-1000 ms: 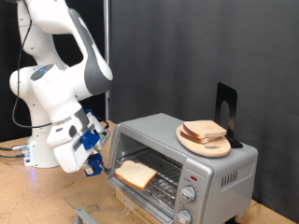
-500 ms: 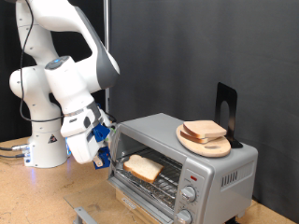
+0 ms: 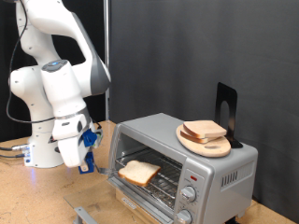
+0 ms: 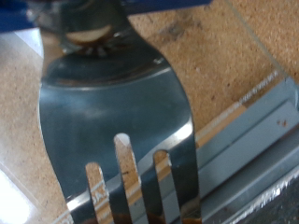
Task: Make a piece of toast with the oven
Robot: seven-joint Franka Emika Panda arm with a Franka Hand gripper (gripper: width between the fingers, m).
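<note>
The piece of toast (image 3: 140, 172) lies on the wire rack inside the open silver oven (image 3: 213, 175). My gripper (image 3: 87, 157) hangs low over the wooden table, off the oven's side towards the exterior view's left and apart from it. The wrist view shows a metal fork (image 4: 117, 103) reaching out from between my blue fingers, over the table and the edge of the oven's lowered glass door (image 4: 250, 121). The fork carries nothing.
A round wooden board with stacked bread slices (image 3: 205, 133) sits on top of the oven, with a black stand (image 3: 225, 107) behind it. The open door (image 3: 98, 214) juts out at the exterior view's bottom. The wooden table (image 3: 28, 196) spreads to the left.
My gripper has stayed beside the oven mouth at about the same height. The toast stays on the rack.
</note>
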